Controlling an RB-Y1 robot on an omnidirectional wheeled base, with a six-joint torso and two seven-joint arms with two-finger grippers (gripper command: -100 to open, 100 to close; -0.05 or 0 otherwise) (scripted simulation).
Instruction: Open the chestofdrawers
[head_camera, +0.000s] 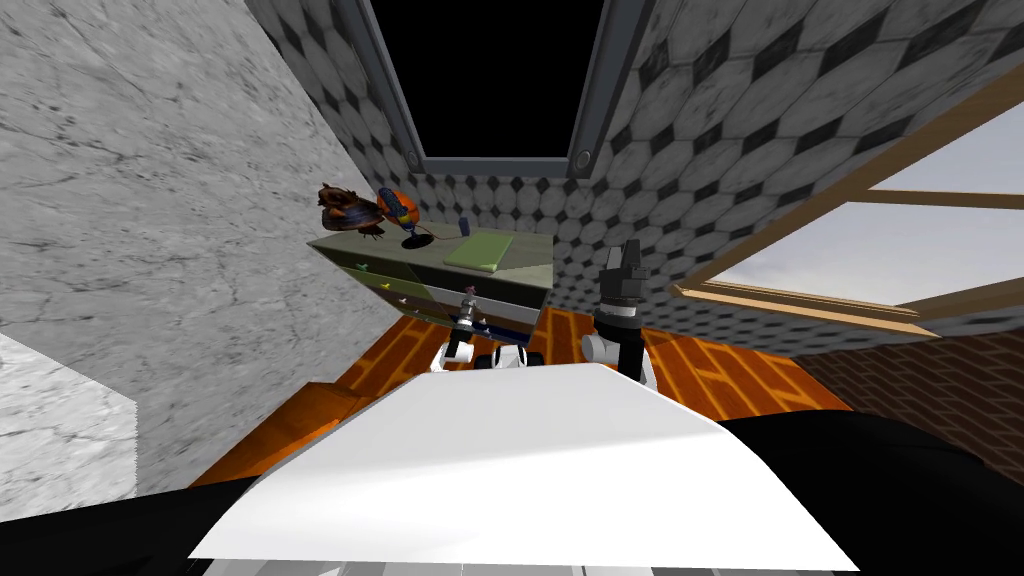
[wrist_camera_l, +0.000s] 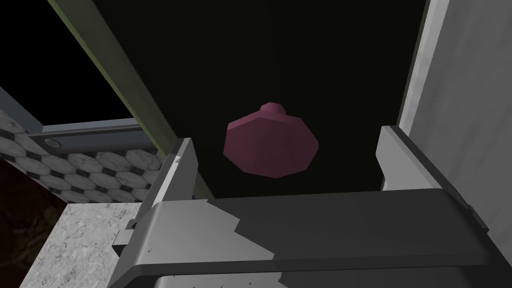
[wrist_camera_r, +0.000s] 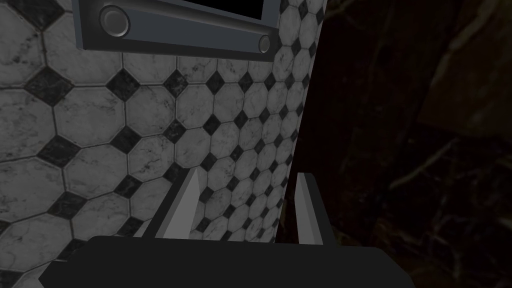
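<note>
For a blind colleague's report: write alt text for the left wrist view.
A dark pink knob on a dark drawer front sits ahead of the open left claw, between its two grey fingers, which do not touch it. A pale green edge of the chest runs past one finger, with tiled wall beyond.

My arms and grippers: light grey blades, dark boxes.
My left gripper (wrist_camera_l: 286, 140) has two thin, light grey blade fingers (wrist_camera_l: 175, 170) with darker edges, set on a dark grey box; my right gripper (wrist_camera_r: 250, 174) is built the same. Just right of the head view's centre, my right forearm (head_camera: 622, 290) is black with a pale band and a white joint below.
</note>
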